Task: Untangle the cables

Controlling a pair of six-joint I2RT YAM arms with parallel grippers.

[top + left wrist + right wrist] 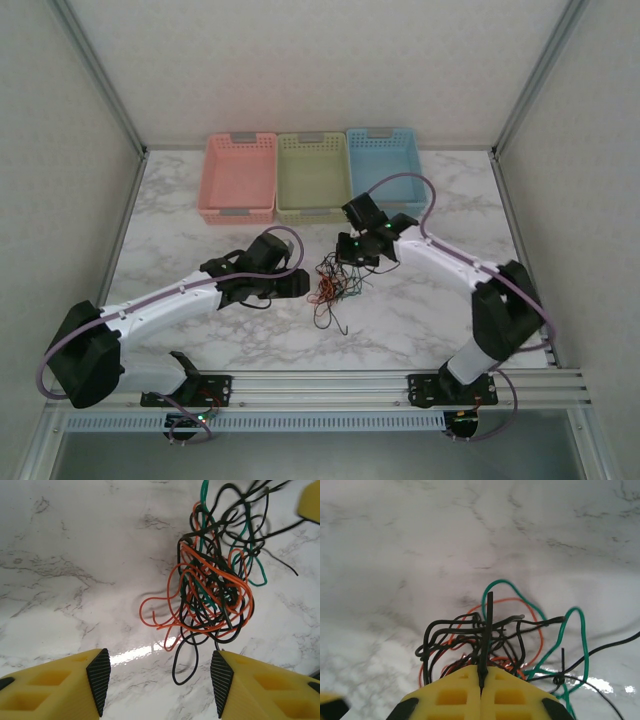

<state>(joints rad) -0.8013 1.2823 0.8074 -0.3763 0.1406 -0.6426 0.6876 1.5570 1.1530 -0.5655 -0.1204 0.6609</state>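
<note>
The top camera looks down from high on the white marbled table (420, 320). Both wrist cameras face, very near, the same thin black, orange and green cables (215, 585).

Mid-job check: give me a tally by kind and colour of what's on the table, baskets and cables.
pink basket: 1
green basket: 1
blue basket: 1
cable tangle: 1 (black, red-orange and green strands; the number of strands cannot be told)
Total: 4
</note>
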